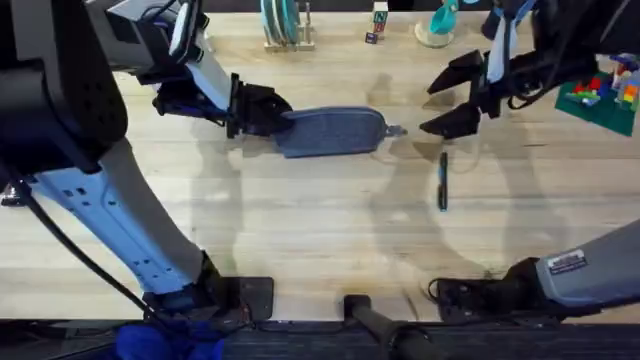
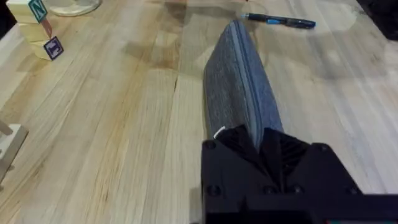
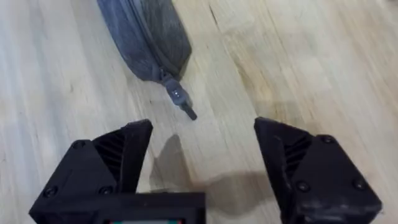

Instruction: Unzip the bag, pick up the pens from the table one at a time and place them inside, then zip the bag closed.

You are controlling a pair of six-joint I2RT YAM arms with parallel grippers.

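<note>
Near the centre of the broad light-wood butcher-block table (image 1: pixel 320 230), toward twelve o'clock in the overhead view: the oblong blue-grey fabric pouch (image 1: pixel 330 131), lying lengthwise from nine to three, zipper closed, small metal pull (image 1: pixel 397 130) poking out at its three o'clock end. Clamped on the pouch's nine o'clock end: the left arm's black two-finger gripper (image 1: pixel 268 112), fingers pressed together on the fabric, seen up close from the left wrist (image 2: pixel 261 149). Just past the pull at the three o'clock side, above the wood and apart from the pouch: the right arm's black gripper (image 1: pixel 455 95), fingers spread wide, nothing between them, the pull in front of the gap in its wrist view (image 3: pixel 202 149). At five o'clock from the pull, flat on the table: a thin dark stick pen (image 1: pixel 442 180), pointing twelve to six, untouched.
</note>
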